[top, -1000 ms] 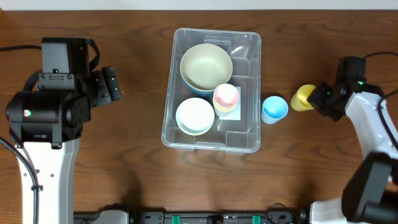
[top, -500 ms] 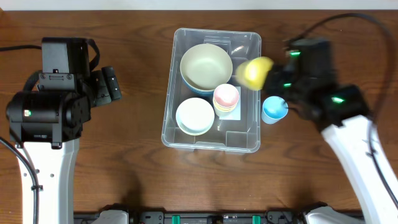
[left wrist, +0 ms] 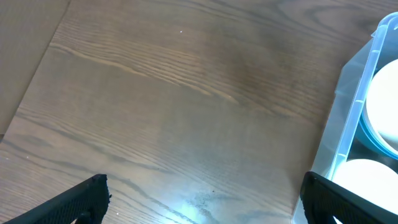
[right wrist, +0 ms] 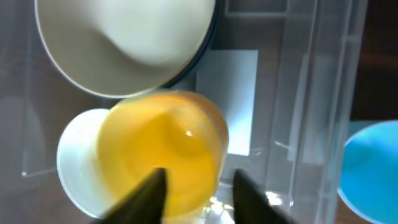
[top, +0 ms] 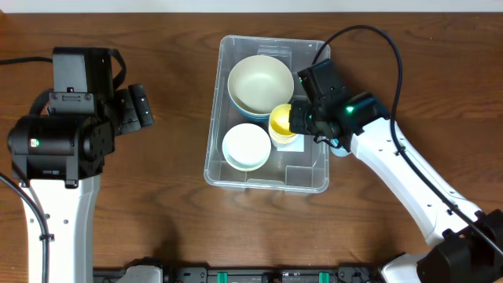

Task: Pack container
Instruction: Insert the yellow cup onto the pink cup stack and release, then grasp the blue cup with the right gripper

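The right pincer (top: 297, 119) has let go of the yellow cup (top: 280, 123) inside the clear container (top: 213, 157) — just beside the cream bowl (top: 259, 82) — while the left pincer (left wrist: 205, 190) hangs open over the counter (left wrist: 186, 93).

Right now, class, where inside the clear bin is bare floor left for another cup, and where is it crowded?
Bare: the corner of the bin between the white bowl and its right wall. Crowded: the middle, where the right pincer has let go of the yellow cup beside the cream bowl.
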You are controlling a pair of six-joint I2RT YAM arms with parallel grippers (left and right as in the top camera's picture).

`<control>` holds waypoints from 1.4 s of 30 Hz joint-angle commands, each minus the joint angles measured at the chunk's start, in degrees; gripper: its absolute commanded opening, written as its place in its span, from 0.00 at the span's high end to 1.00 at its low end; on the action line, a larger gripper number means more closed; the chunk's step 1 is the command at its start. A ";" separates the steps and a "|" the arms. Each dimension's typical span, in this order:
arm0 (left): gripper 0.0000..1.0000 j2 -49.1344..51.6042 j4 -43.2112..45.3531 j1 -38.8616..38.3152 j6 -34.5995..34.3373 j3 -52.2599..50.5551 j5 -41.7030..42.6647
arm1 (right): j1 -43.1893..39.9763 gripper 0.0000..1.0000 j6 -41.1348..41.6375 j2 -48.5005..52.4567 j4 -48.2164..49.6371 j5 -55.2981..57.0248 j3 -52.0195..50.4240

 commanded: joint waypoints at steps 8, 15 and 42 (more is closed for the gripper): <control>0.02 0.02 -0.13 0.20 -0.94 0.46 -0.07 | -9.68 0.30 1.99 -8.87 -4.46 4.11 0.83; 0.02 0.02 -0.13 0.17 -0.94 0.46 -0.07 | -24.00 0.27 -0.31 -9.31 -10.56 -1.11 0.11; 0.02 0.02 -0.13 0.20 -0.94 0.46 -0.09 | -25.09 0.99 -0.68 -3.02 0.35 -1.66 -17.99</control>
